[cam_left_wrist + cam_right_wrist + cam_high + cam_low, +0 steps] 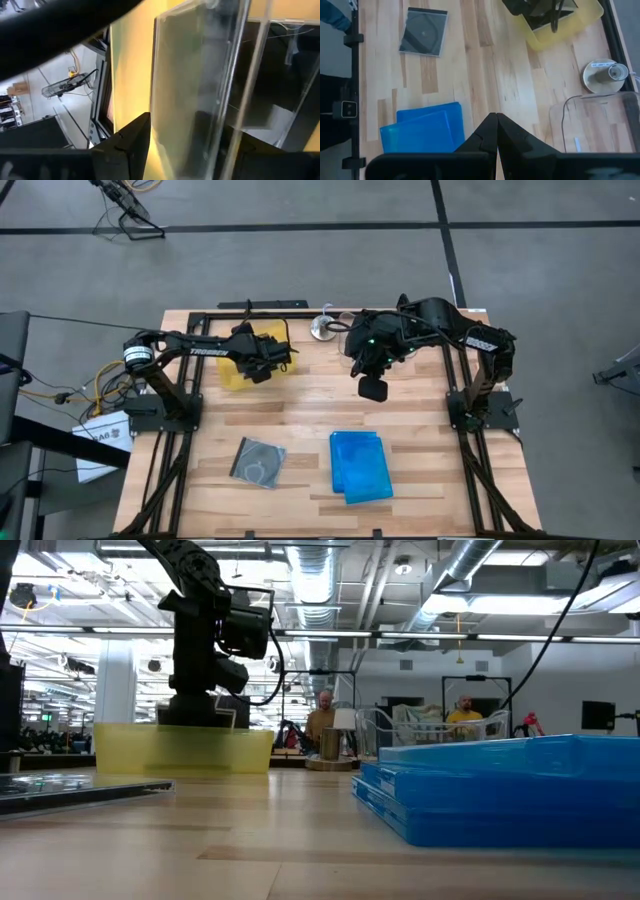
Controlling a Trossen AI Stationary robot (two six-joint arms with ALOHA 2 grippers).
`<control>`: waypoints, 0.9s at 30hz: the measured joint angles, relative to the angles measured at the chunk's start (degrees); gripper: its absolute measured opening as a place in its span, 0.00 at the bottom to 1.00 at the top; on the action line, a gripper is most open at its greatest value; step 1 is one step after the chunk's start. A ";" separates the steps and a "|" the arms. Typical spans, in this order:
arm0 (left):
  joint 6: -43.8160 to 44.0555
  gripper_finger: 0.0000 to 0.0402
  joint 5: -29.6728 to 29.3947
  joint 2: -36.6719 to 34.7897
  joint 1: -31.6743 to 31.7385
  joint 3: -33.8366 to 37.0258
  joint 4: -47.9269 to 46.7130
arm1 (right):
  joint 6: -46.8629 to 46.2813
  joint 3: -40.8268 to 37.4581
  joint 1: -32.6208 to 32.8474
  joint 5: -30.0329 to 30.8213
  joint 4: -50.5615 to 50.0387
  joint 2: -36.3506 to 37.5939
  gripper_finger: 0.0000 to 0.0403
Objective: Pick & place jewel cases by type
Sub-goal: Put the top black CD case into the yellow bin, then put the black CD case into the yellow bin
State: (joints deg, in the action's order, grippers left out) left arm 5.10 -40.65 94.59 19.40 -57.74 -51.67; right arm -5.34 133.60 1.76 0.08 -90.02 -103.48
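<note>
While the left gripper hangs over the yellow tray near the bench's far edge, left of centre, its fingers stand apart on either side of a clear-grey case held nearly on edge inside the tray; the left wrist view shows the case between the fingers, but whether they press on it or have let go cannot be told. From the low view, this arm comes down into the tray from above, with the tray's translucent yellow wall in front of it. The right gripper is clenched shut with nothing in it, its fingertips meeting; it hangs above the bench's far half, right of centre, just beside the clear tub at the far edge. A small round metal-coloured stand sits at the far edge between tray and tub. One clear-grey case with a dark insert lies flat near the bench's near edge, left of centre. Right of it and apart, the blue cases lie flat in a slightly fanned stack near the near edge, about at centre. Beyond the bench, two people show in the room in the low view.
</note>
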 joint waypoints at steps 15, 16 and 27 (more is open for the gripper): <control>2.94 0.40 16.87 0.00 -2.34 -0.28 -2.76 | 1.44 0.00 -0.04 0.00 0.00 0.00 0.00; 3.39 0.40 17.00 -0.01 -2.44 -0.46 -3.45 | 1.49 0.00 -0.10 0.00 0.01 0.00 0.00; 9.22 0.40 29.39 -10.24 -2.53 -0.98 -2.89 | 2.37 0.00 -0.84 0.00 0.01 0.00 0.00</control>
State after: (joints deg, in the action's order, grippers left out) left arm 14.32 -11.26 84.35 16.86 -58.72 -54.56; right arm -2.96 133.60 0.91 0.08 -90.01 -103.48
